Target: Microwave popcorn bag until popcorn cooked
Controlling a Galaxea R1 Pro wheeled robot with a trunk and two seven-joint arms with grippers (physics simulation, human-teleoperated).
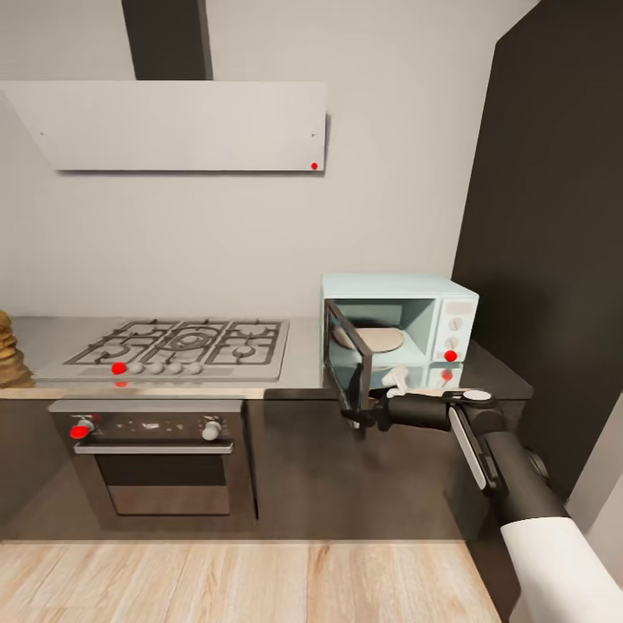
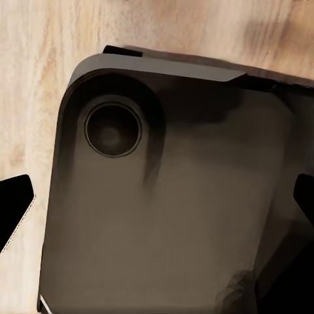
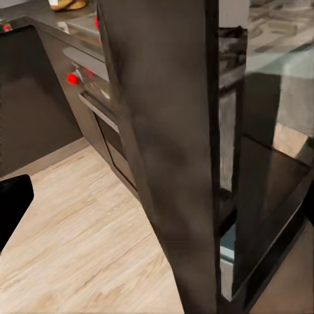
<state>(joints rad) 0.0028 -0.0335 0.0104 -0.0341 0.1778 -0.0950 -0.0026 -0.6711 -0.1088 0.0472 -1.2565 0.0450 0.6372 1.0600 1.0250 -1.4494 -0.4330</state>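
At far left of the head view the bag sits on the countertop, well apart from the microwave at centre right, whose door stands open. The right gripper sits at the door's lower edge; whether its fingers are apart I cannot tell. A push could swing the door shut, bag outside. The right wrist view adds the door edge close up; the left wrist view shows a dark panel over wooden floor, its pincer state unclear.

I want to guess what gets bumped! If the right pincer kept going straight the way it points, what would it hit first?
Most likely the microwave door. The right pincer sits at the open door's lower edge, and the right wrist view has the dark door close ahead.
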